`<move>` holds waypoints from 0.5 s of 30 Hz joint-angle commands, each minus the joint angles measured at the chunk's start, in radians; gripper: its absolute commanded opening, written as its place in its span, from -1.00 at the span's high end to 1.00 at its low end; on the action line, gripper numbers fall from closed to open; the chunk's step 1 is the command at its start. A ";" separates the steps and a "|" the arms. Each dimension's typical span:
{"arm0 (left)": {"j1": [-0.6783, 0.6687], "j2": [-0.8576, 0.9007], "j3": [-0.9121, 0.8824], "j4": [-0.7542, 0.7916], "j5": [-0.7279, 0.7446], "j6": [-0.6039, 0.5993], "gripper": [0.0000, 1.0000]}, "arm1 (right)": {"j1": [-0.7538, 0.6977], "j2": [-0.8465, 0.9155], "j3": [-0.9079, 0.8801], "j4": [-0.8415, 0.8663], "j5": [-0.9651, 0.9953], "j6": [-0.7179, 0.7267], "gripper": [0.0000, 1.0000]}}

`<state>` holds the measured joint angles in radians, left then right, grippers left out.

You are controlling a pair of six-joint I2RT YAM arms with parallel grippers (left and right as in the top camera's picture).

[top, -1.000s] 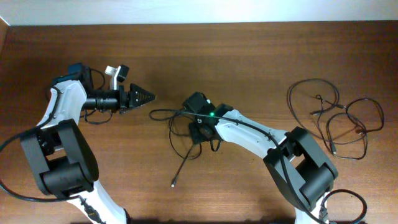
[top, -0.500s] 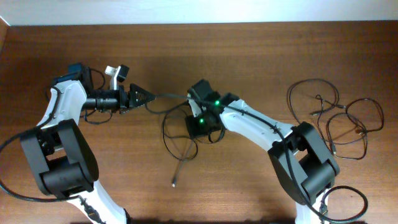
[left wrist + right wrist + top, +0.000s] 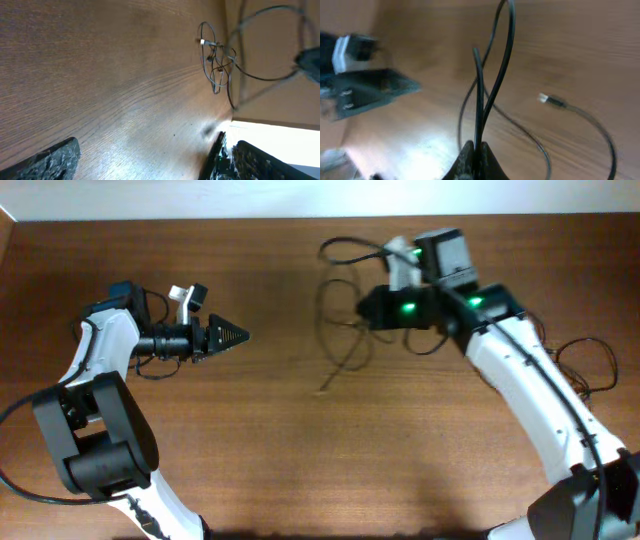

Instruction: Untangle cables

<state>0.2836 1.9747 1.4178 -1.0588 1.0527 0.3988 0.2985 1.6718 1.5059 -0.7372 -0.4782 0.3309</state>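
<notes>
Above the far middle of the desk (image 3: pixel 300 470), your right gripper (image 3: pixel 366 308) has its jaws clamped on one cable (image 3: pixel 478 90), loops dangling, the left gripper (image 3: pixel 238 335) idle with jaws apart; pull too fast and a swinging loop could snag and cinch tight.

1. The table (image 3: pixel 300 470) is brown wood, its grain running left to right, with a pale strip along the far edge.
2. A loose tangle of thin black cables (image 3: pixel 215 65) lies on it at the right, partly hidden from overhead.
3. Near the middle, one cable (image 3: pixel 345 362) trails down; its plug (image 3: pixel 547 99) hangs in the air.
</notes>
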 commanded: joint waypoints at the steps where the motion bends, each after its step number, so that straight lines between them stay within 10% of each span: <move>1: 0.003 -0.013 0.004 0.000 -0.003 -0.005 -0.98 | -0.114 -0.004 0.005 -0.084 0.139 -0.013 0.92; 15: 0.002 -0.013 0.004 0.000 -0.003 -0.005 -0.98 | -0.352 0.168 -0.102 -0.141 0.311 -0.013 0.72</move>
<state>0.2836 1.9747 1.4178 -1.0576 1.0527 0.3988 -0.0490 1.8233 1.4208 -0.8799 -0.1806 0.3264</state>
